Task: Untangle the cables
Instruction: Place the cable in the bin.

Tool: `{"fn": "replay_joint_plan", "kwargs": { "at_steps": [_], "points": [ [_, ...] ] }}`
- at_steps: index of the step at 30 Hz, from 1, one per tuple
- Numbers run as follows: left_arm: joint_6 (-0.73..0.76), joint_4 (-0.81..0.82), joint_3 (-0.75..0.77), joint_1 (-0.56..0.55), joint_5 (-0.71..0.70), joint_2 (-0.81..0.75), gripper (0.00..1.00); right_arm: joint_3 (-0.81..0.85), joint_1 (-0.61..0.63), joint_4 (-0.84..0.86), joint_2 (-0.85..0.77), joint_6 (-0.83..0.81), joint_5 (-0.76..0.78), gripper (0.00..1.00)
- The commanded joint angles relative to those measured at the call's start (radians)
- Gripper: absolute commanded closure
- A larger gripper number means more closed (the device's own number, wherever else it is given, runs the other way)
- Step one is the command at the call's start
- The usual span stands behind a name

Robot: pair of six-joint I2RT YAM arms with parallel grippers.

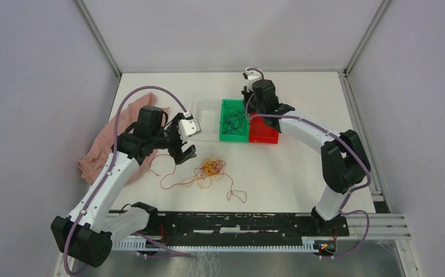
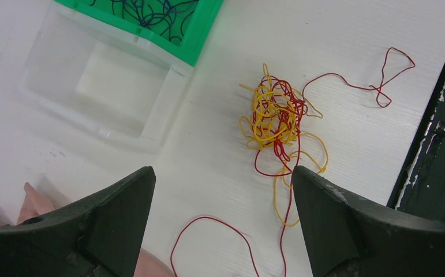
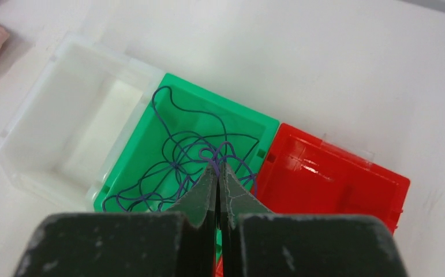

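A tangle of red and orange-yellow cables [image 1: 210, 169] [image 2: 275, 115] lies on the white table, with loose red strands trailing off it. My left gripper [image 1: 188, 141] [image 2: 223, 173] hovers just left of the tangle, open and empty, and a red loop [image 2: 208, 222] lies on the table below its gap. Dark purple cables [image 3: 179, 156] [image 1: 233, 118] fill the green bin [image 3: 225, 103] [image 1: 224, 135]. My right gripper [image 3: 217, 167] [image 1: 247, 109] hangs over that bin, shut, with a purple strand pinched at its tips.
A red bin [image 1: 264, 134] [image 3: 335, 179] adjoins the green one on the right, and a clear bin [image 1: 205, 118] [image 3: 64, 133] [image 2: 98, 86] on the left. A pink cloth [image 1: 113, 138] [image 2: 32, 202] lies under the left arm. A black rail [image 1: 237, 222] runs along the near edge.
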Motion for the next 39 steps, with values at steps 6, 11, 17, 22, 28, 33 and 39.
{"fn": "replay_joint_plan", "kwargs": {
  "at_steps": [6,11,17,22,28,33,39],
  "points": [
    [0.029,0.009,0.018,0.001,0.047,-0.015,0.03,0.179,0.007,-0.016,0.073,-0.075,0.048,1.00],
    [0.033,0.004,0.023,0.001,0.049,-0.017,0.03,0.208,0.037,-0.047,0.164,-0.110,0.050,1.00],
    [0.032,0.004,0.029,0.001,0.049,-0.024,0.03,0.218,0.085,-0.064,0.292,-0.139,0.099,1.00],
    [0.041,-0.008,0.025,0.001,0.061,-0.030,0.03,0.256,0.089,-0.095,0.320,-0.137,0.104,0.73],
    [0.057,-0.035,0.006,0.001,0.107,-0.006,0.08,0.236,0.089,-0.053,0.142,-0.107,0.073,0.39],
    [0.045,-0.020,-0.029,0.001,0.114,0.024,0.17,0.135,0.090,-0.012,-0.023,-0.008,-0.042,0.35],
    [-0.005,0.005,-0.038,0.032,0.145,0.058,0.25,-0.113,0.130,0.084,-0.194,0.076,-0.244,0.35]
  ]
}}
